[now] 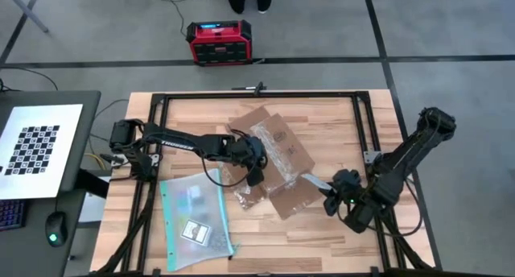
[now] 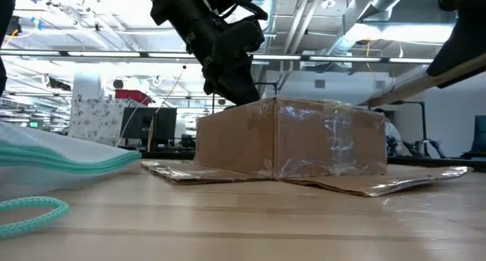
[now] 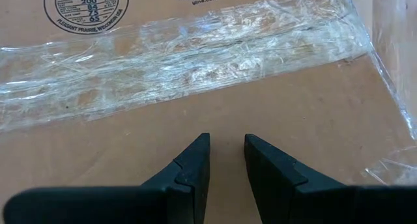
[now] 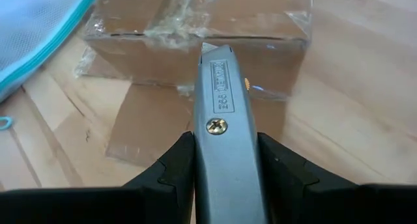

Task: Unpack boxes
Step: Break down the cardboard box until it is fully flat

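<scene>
The plain brown cardboard box [image 1: 273,160] with shiny tape sits mid-worktop [image 1: 322,237], flaps splayed flat. The left claw [image 3: 227,160] presses on its top, fingers narrowly parted, empty. The right claw [image 4: 221,168] grips a grey metal utility knife [image 4: 221,113] beside the box.

box [image 1: 272,152] mid-table, pouch [image 1: 195,210] to its left; knife [image 1: 315,182] to its right

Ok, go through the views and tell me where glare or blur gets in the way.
Left wrist view: the tape on the box glints white. Low view: bright ceiling lights leave the left gripper a dark silhouette, and the pouch up close is soft. Right wrist view: the knife is sharp.
</scene>
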